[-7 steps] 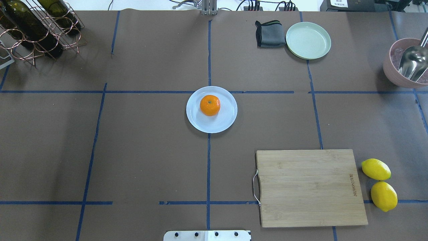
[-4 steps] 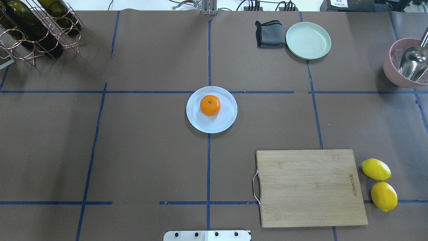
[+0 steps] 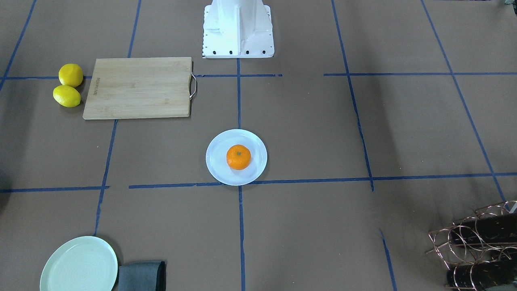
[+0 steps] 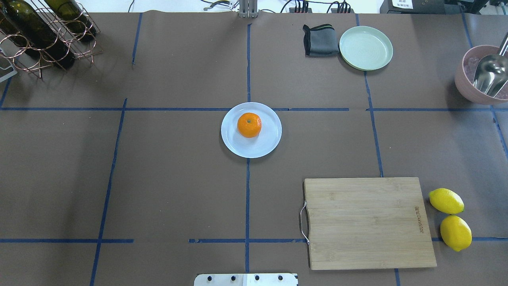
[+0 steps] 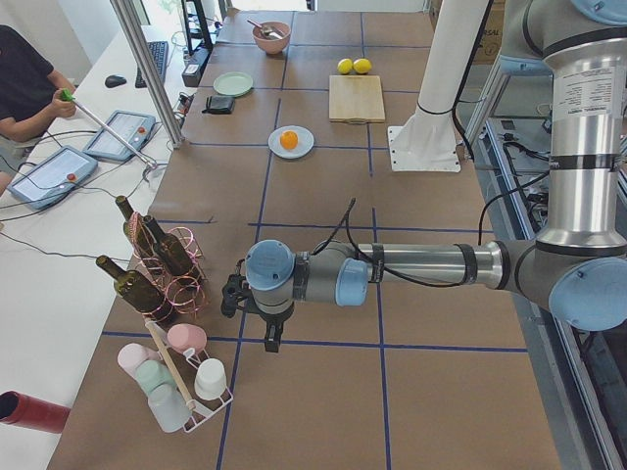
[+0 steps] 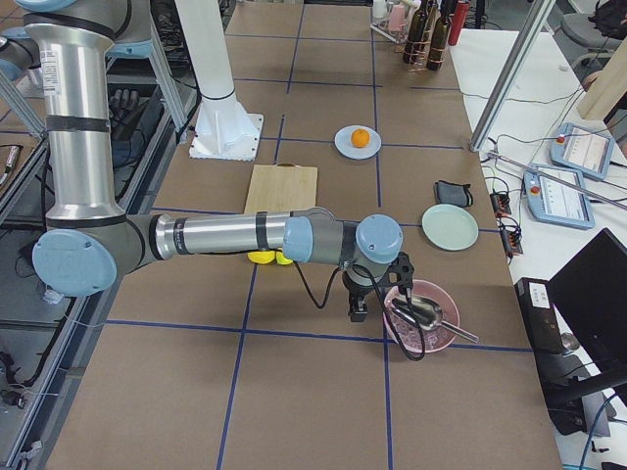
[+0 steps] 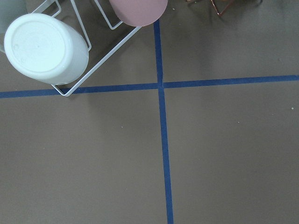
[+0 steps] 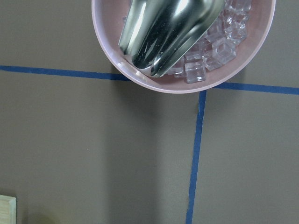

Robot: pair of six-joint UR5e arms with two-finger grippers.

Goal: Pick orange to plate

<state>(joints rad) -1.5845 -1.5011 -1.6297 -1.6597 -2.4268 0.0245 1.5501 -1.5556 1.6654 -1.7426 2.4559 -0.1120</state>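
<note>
— Nothing on the table has moved since a second ago: the orange (image 4: 249,125) sits on the same spot of the plate (image 4: 262,147), close to its middle, with its green stem dot facing up.
— And where is the plate?
— At the table's centre, on a crossing of blue tape lines, well apart from both arms.
— Where are the arms, then?
— Out at the two ends. The left gripper (image 5: 267,341) hangs over brown paper near the wine rack (image 5: 162,259) and a cup rack (image 5: 186,377). Its wrist camera looks straight down on a tape crossing, with a white cup (image 7: 46,48) in the corner.
— Is it released or clenched?
— I cannot tell, because it shows only from the side, small and dark. The same goes for the right gripper (image 6: 359,313), which hangs just beside the pink bowl (image 6: 441,339). That bowl holds ice cubes (image 8: 219,46) and a metal scoop (image 8: 168,32).
— What else lies about?
— A cutting board (image 4: 367,222) lies near the robot, with two lemons (image 4: 446,200) side by side at its edge. On the far side, a mint-green plate (image 4: 365,47) lies just beside a folded grey cloth (image 4: 319,39).
</note>
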